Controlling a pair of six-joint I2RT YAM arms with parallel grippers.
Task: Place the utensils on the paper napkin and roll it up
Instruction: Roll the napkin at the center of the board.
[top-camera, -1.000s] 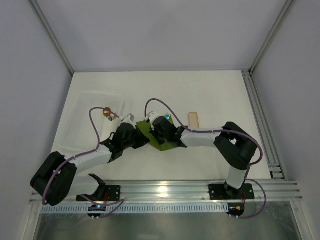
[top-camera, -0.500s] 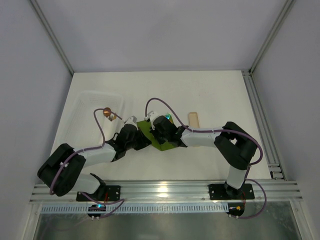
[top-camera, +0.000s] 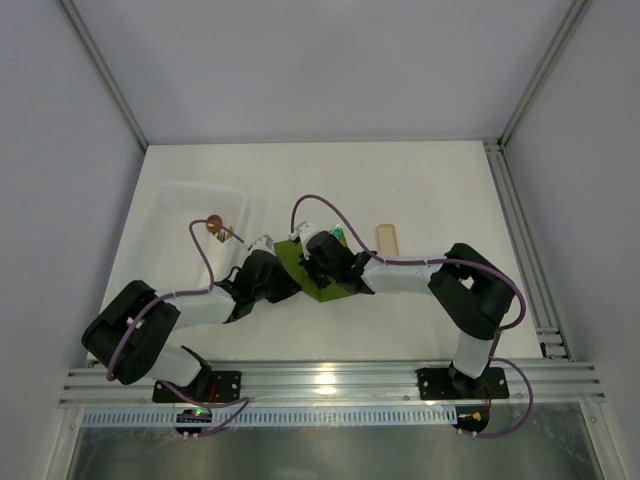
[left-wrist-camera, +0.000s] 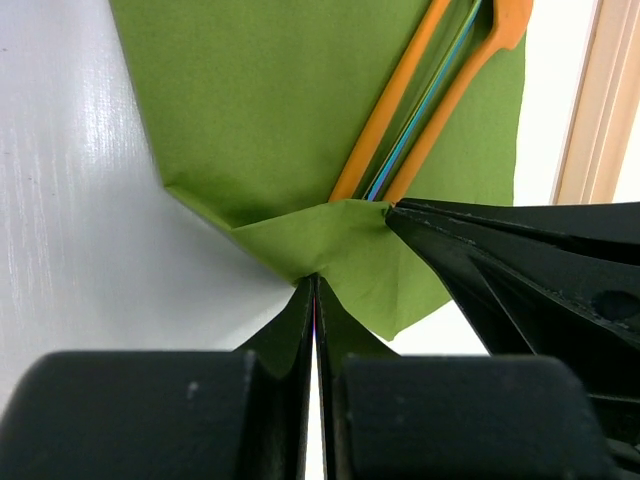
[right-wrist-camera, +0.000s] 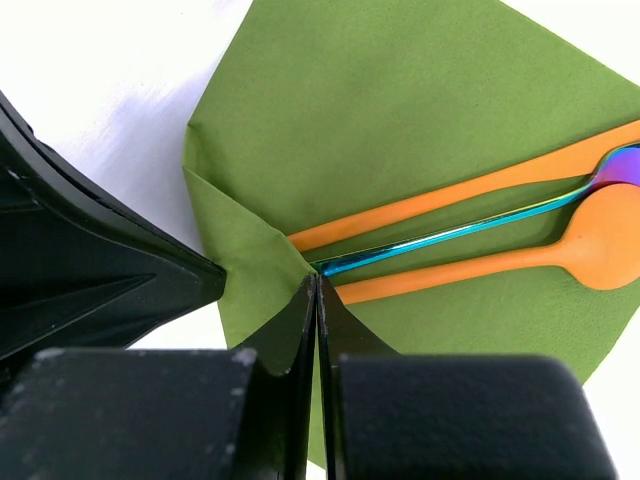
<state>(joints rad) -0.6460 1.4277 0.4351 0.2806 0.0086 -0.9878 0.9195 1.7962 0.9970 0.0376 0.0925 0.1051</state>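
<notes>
Both pairs of jaws are pressed together: the left gripper (left-wrist-camera: 315, 290) and the right gripper (right-wrist-camera: 317, 290) each pinch the paper napkin's (right-wrist-camera: 400, 120) folded-over corner, which hides the handle ends of the utensils (right-wrist-camera: 450, 232). From above the pinch is hidden; only the wrist views show it.
</notes>
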